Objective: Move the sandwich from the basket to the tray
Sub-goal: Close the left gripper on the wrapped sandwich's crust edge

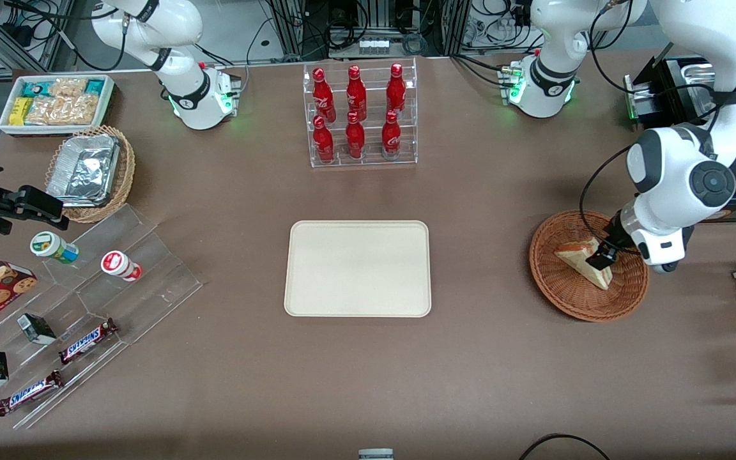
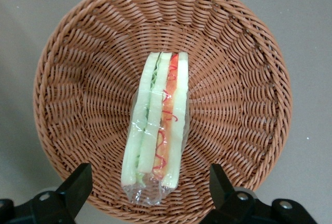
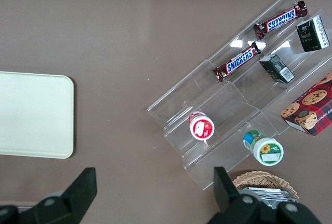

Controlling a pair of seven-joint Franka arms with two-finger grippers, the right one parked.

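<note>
1. Wicker, reddish-brown: the basket (image 1: 588, 300) sits on the table (image 1: 470, 358) toward the working arm's end, well apart from the tray (image 1: 358, 268).
2. We list the sandwich (image 2: 155, 136), film-wrapped, lying in the basket with its red and green cut edge facing up.
3. We note the gripper (image 2: 150, 193) low over the sandwich, fingers (image 2: 78, 182) spread wide either side, holding nothing.
4. Cream tray lies mid-table.
</note>
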